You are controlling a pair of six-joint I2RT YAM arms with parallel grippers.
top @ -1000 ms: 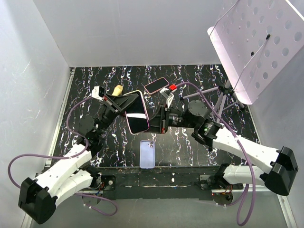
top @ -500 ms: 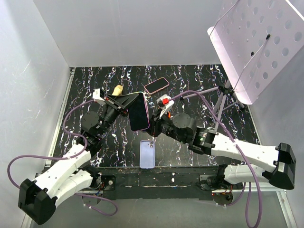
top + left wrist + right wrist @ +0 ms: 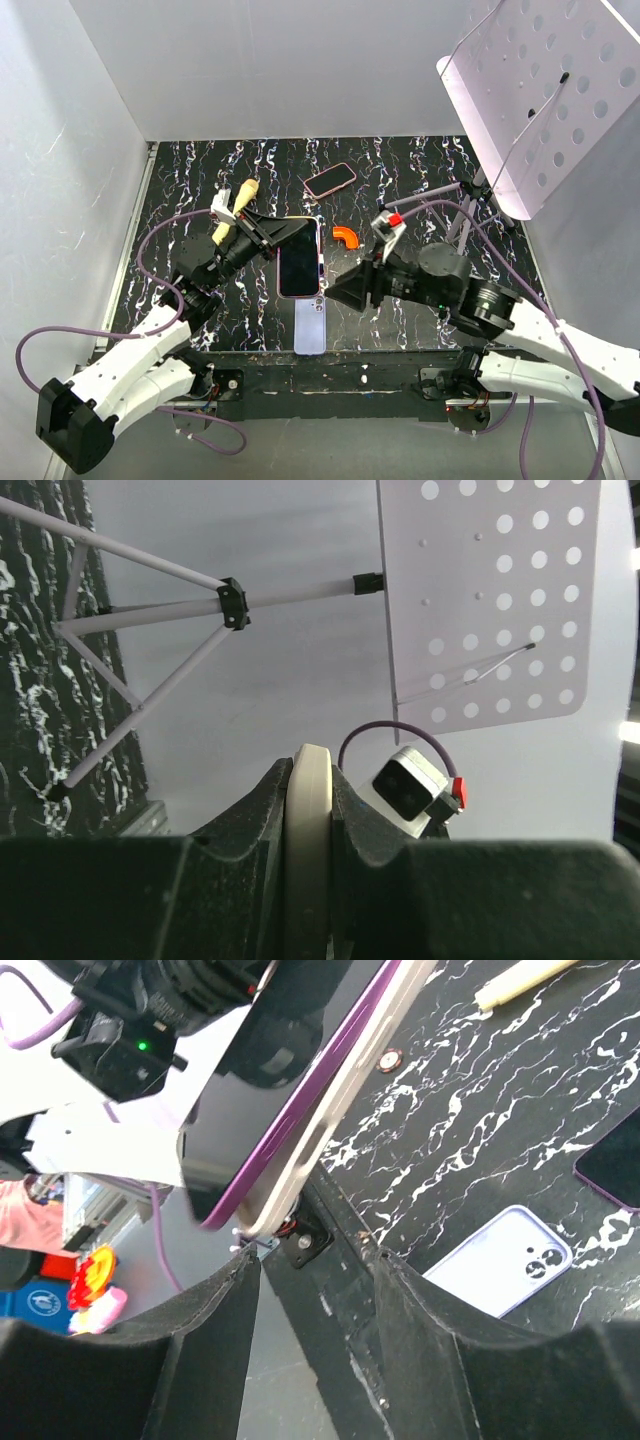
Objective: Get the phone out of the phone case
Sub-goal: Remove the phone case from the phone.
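Phone (image 3: 299, 268): held up off the table (image 3: 420, 170), mid-scene btwn the two arms, dark screen facing the top cam.
Case (image 3: 308, 850): cream rim, partly peeled off, the phone's near end out of it; not fully separated yet.
Left gripper (image 3: 283, 230): fingers pinched tight on the case rim at the phone's far end; wrist cam shows the rim squeezed btwn them.
Right gripper (image 3: 336, 289): fingers spread, gripping nothing, just right of the phone w/ a gap.
Just changed: a sec ago the right gripper was clamped on the phone's right edge; now it has let go and backed off. Phone has also swung from a slant to nearly square w/ the table.
Meaning: I judge that peel try is over and the phone is already partly out; the right needs a fresh bite on an edge or corner.
Pointing: screen up; which end is the top, I can't tell.
Long axis: near-to-far, near end hanging over a lilac phone (image 3: 310, 325) lying on the table.
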